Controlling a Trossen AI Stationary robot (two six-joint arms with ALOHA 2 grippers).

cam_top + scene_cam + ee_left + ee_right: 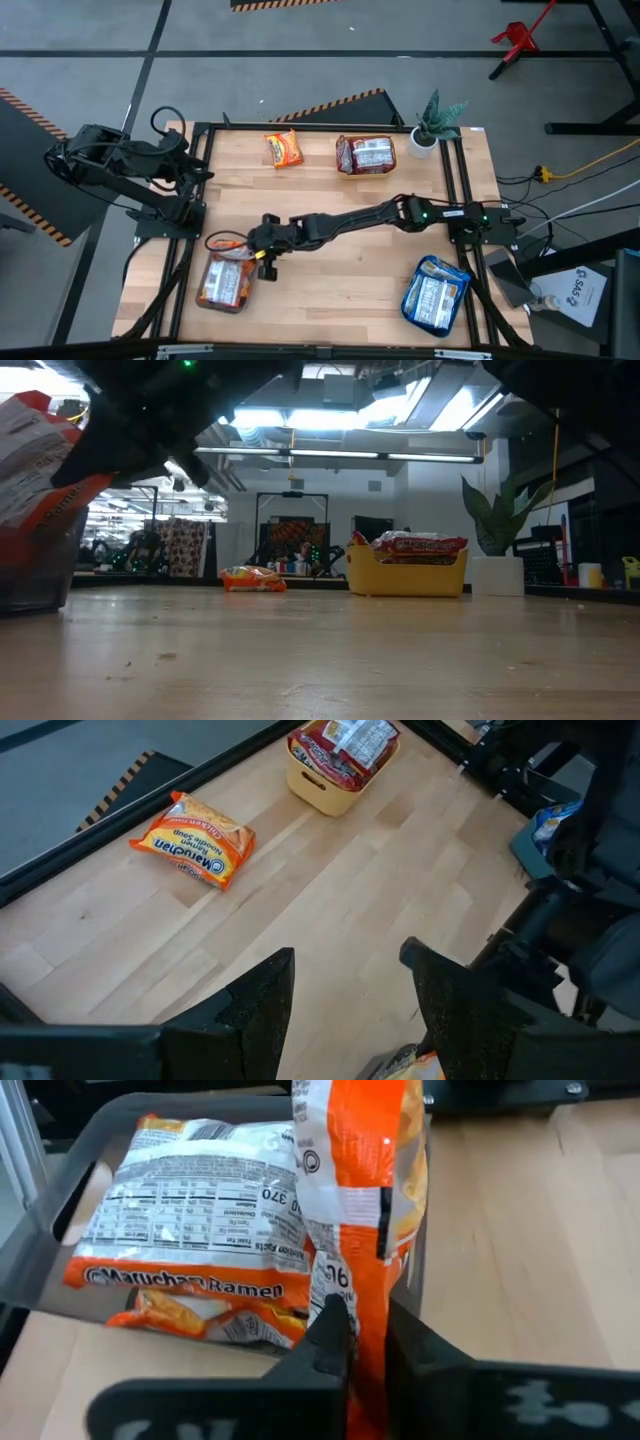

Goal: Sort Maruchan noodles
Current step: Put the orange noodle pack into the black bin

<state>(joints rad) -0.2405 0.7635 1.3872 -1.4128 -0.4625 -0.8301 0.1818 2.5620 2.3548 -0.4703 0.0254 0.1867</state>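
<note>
Over the grey tray at the table's near-left corner, your right gripper pinches an orange packet by its lower edge, so it hangs upright and can drop onto the orange packets already stacked there. Another orange packet lies apart at the far edge. Your left gripper waits, fingers spread.
</note>
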